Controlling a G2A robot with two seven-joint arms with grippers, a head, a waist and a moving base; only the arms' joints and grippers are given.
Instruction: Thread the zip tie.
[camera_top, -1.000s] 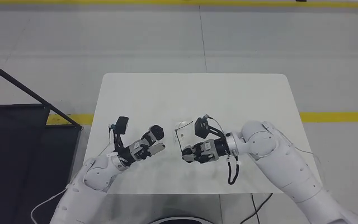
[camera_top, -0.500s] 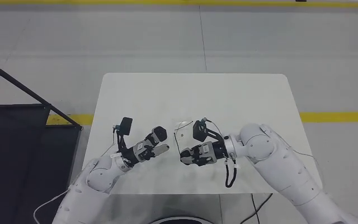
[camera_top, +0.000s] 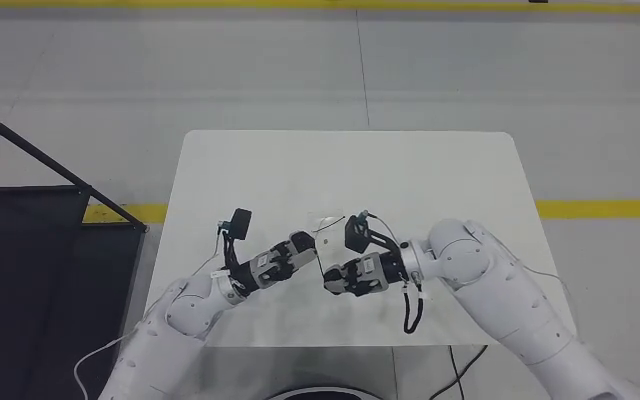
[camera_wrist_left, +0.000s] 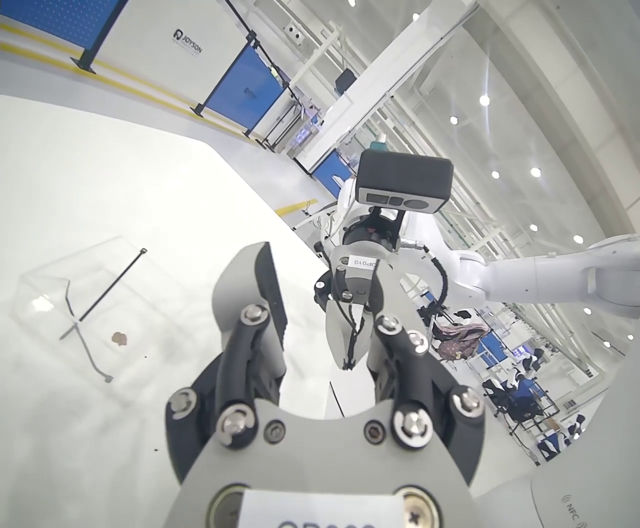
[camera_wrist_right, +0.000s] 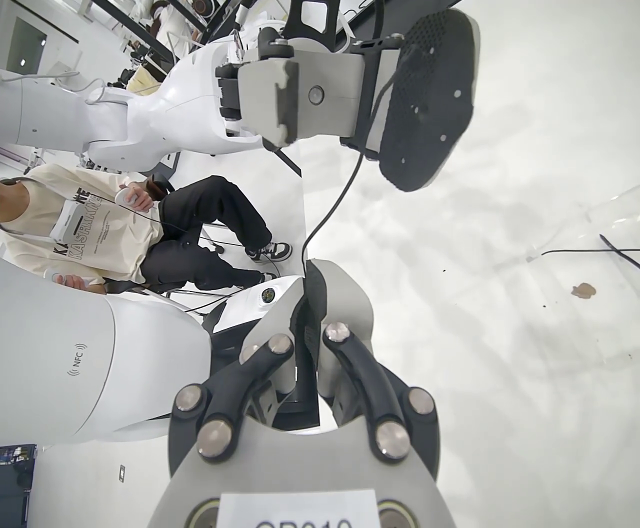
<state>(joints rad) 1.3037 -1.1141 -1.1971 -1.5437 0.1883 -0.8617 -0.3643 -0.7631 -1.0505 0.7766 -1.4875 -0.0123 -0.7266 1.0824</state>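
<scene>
**Holding the zip tie in the right gripper**

Right gripper: jaws closed on a black zip tie, whose free length curves away from them toward the left gripper. Left gripper: jaws spread wide and holding nothing. It faces the right gripper closely above the near middle of the white bench. The tie's far end passes just beside one of its fingers; contact cannot be judged. Clear tray: rests on the bench near both grippers and contains a second black tie.

left end effector spread, right end effector clamped
</scene>
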